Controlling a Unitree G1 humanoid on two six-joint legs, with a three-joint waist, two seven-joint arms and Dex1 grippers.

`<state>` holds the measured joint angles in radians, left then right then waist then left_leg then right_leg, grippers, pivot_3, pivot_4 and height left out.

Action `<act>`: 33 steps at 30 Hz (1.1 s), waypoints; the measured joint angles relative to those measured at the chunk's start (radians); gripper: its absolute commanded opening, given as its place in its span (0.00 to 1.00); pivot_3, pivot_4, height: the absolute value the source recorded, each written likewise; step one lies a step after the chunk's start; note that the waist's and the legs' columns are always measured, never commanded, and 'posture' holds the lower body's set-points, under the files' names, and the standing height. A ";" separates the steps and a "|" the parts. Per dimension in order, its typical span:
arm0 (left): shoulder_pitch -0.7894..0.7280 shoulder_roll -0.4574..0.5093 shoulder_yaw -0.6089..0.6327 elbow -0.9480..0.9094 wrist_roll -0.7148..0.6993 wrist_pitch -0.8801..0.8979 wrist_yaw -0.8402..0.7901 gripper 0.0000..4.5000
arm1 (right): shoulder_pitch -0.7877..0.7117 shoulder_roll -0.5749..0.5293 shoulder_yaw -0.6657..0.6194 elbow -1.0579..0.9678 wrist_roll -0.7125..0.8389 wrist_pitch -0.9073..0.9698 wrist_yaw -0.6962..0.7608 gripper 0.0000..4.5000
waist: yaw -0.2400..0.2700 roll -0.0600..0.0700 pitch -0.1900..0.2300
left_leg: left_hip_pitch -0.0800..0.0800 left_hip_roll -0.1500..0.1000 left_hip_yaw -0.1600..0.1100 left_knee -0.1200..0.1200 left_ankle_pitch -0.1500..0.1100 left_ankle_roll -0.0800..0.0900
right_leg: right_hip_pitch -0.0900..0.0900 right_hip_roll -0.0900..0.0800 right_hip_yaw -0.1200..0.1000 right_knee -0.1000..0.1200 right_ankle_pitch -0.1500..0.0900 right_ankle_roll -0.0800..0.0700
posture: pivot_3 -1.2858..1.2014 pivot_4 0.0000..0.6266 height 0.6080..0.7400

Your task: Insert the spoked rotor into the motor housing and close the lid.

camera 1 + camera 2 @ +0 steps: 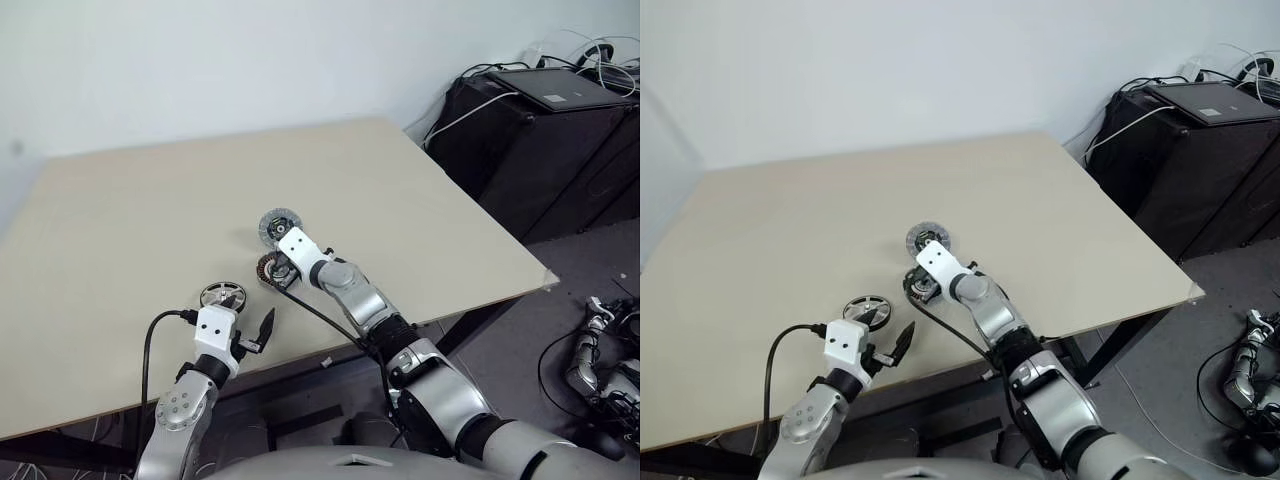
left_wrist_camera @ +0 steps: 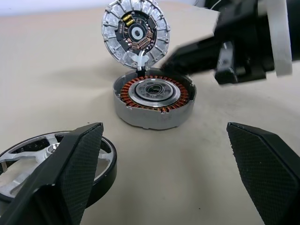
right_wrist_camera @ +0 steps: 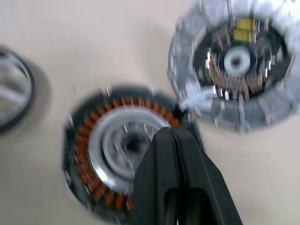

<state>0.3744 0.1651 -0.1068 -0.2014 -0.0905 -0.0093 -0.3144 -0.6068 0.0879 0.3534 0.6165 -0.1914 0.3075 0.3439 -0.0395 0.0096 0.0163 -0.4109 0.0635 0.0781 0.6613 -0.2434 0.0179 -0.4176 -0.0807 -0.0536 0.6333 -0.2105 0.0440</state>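
Observation:
The motor housing (image 2: 153,96), a grey-walled disc with copper windings round a silver centre, lies on the table with its top uncovered. Just beyond it sits the lid (image 2: 136,33), dark inner face showing, joined to the housing by a small white piece. The spoked rotor (image 2: 56,159), silver with a dark rim, lies flat beside the left finger (image 2: 70,173). My left gripper (image 2: 164,129) is open near the table's front edge, aimed at the housing. My right gripper (image 3: 171,133) is shut, with its tip over the housing's rim and nothing in it.
The tan table (image 1: 420,210) has its front edge (image 1: 300,352) close under my left hand. A black cabinet (image 1: 545,150) with cables stands off the table's right side. More cables lie on the floor (image 1: 600,360) at the right.

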 measured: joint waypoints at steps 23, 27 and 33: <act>0.022 -0.004 0.000 0.000 0.000 0.000 0.007 1.00 | -0.025 -0.002 -0.015 0.105 0.006 -0.001 0.019 0.00 | 0.001 0.000 0.000 | 0.001 0.000 0.000 0.000 -0.001 -0.003 | 0.001 0.000 0.001 0.000 0.000 0.000 | 0.52 0.00 1.00; 0.007 -0.004 0.000 0.000 0.000 0.001 0.005 1.00 | -0.022 0.008 -0.032 0.064 0.028 -0.038 0.017 0.00 | -0.001 0.000 0.000 | 0.000 0.000 0.000 0.000 0.000 0.000 | -0.001 0.001 0.001 0.000 0.000 0.000 | 0.52 0.00 1.00; 0.008 -0.004 0.000 0.000 0.000 0.001 0.001 1.00 | -0.035 0.034 -0.037 0.067 0.038 -0.064 0.002 0.00 | 0.001 0.000 0.000 | 0.000 0.000 0.000 0.000 0.000 0.000 | -0.001 0.001 0.001 0.000 0.000 -0.001 | 0.52 0.00 1.00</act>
<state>0.3820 0.1615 -0.1068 -0.2015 -0.0909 -0.0087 -0.3137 -0.6419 0.1220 0.3167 0.6833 -0.1532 0.2436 0.3460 -0.0384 0.0093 0.0162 -0.4108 0.0635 0.0783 0.6608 -0.2433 0.0179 -0.4181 -0.0797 -0.0521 0.6334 -0.2109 0.0432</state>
